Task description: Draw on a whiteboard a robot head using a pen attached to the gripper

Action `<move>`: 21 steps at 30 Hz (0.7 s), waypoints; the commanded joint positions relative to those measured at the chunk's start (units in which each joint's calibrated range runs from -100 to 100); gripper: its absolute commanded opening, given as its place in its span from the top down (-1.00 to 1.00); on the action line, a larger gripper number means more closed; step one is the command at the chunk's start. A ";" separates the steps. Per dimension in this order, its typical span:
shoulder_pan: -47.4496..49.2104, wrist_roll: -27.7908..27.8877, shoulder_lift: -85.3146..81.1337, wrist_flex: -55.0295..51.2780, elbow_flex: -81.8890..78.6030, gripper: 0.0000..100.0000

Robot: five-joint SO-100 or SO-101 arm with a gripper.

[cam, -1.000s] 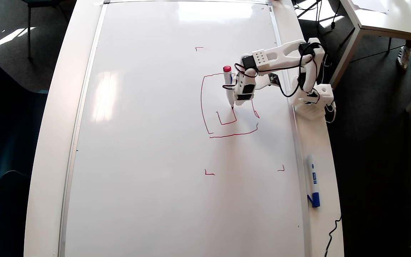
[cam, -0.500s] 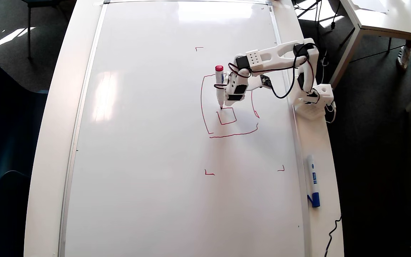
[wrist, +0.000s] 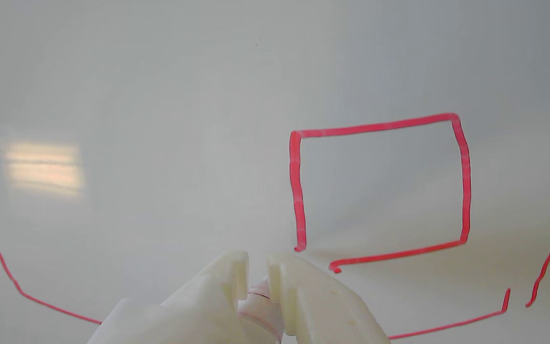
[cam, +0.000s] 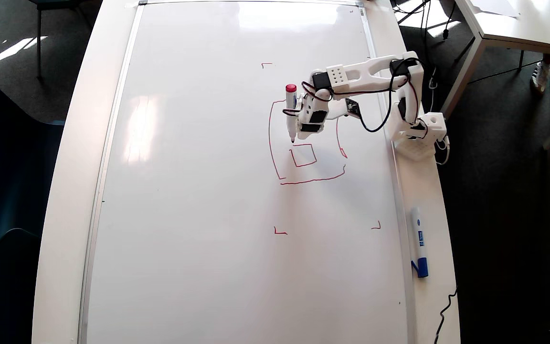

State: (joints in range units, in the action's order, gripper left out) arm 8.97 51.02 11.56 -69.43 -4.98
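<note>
**Outline and first inner square down, rest of the face missing**

Drawn so far on the whiteboard (cam: 208,200): a partial robot head (cam: 275,143), right of centre in the overhead view. Rounded outer outline present along its left, bottom and right sides, with small gaps at the lower corners; top edge partly hidden behind the arm. Inside it, one small square (wrist: 380,191), filling the right half of the wrist view, nearly closed, with a slight gap at one corner. No second small square visible, no stalk, no loop. Judged roughly halfway at best: remaining inner squares, the stalk and its loop left to draw.

Pen (cam: 291,112) standing near upright just inside the outline's left side, red cap end up, tip close above the small square's upper left corner in the overhead view. Contact between tip and board not certain from either view.

Gripper (wrist: 257,267) at the bottom centre of the wrist view, jaws narrowed to a thin slot and clamped on the pen barrel.

Blue-capped marker (cam: 418,241) lying unused off the board's right edge.
</note>
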 commanded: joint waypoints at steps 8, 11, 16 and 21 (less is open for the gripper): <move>-4.08 1.21 -7.33 -4.86 3.75 0.97; -5.48 2.17 -6.66 -4.34 2.76 0.97; -6.36 2.33 -5.57 -3.99 1.76 0.97; -7.39 2.39 -5.57 -4.51 -0.79 0.98</move>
State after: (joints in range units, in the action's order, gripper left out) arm 1.81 53.18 7.50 -73.73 -4.52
